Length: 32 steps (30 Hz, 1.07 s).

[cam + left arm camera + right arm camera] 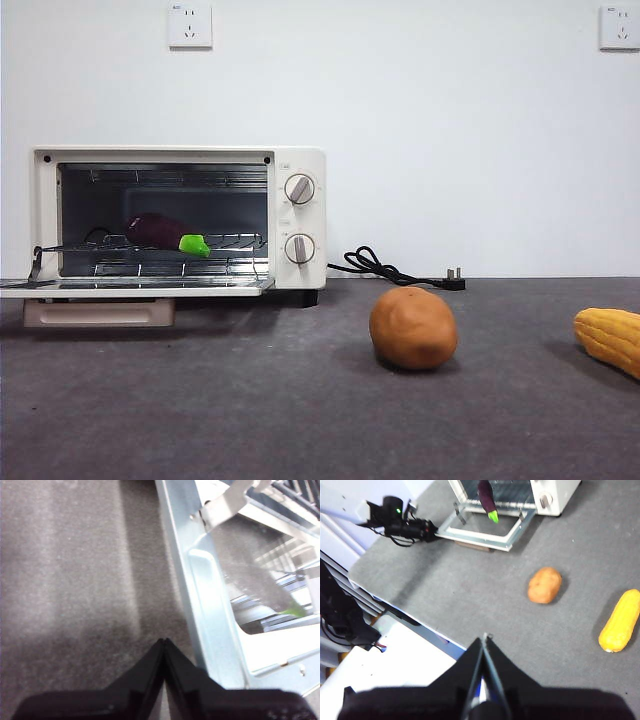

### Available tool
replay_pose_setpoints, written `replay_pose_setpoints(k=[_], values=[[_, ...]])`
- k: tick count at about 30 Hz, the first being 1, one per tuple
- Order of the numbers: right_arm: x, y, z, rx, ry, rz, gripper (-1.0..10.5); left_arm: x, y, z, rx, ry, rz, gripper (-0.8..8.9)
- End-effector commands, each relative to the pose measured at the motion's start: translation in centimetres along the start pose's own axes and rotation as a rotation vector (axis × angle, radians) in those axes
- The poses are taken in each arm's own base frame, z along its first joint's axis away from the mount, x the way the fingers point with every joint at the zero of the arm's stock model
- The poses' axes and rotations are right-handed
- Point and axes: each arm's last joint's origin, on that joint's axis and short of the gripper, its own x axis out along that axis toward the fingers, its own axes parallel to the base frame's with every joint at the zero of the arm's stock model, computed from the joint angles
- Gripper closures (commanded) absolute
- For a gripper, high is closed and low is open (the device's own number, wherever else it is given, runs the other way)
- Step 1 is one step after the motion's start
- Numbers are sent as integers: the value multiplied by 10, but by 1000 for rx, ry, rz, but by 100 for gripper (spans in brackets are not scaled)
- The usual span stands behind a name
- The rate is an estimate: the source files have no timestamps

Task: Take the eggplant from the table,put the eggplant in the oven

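Note:
The dark purple eggplant [155, 230] lies on the wire rack inside the cream oven [150, 155], its green cap toward the open door [140, 288]. From above, the right wrist view shows the eggplant [486, 495] reaching past the oven [555, 492] mouth over the lowered door. My left gripper [164, 642] is shut and holds nothing, low over the table just beside the door's metal frame [210, 610]. High above the table's near edge hangs my right gripper [484, 639], shut and holding nothing.
A round brown potato [413, 328] sits mid-table, and a yellow corn cob [610, 338] lies at the right edge. The oven's black cord [385, 268] trails along the wall. The left arm [402, 525] reaches in by the door's corner.

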Motion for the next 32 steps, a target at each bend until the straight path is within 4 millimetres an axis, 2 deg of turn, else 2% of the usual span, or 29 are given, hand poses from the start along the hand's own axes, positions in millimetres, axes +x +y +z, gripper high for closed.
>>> replay_pose_setpoints(k=[1,10,19,32], values=[[7,-2,-4,11,45,-21,958,7,-1,-3,-30,16,-75,822],[19,-5,-9,14,93,-36,958,-6,1,15,-63,-27,-130,821],[19,-5,-9,8,93,-35,958,-12,-9,43,-31,-44,-186,821],[19,-5,-9,8,93,-36,958,-16,-19,68,38,-83,-190,821]])
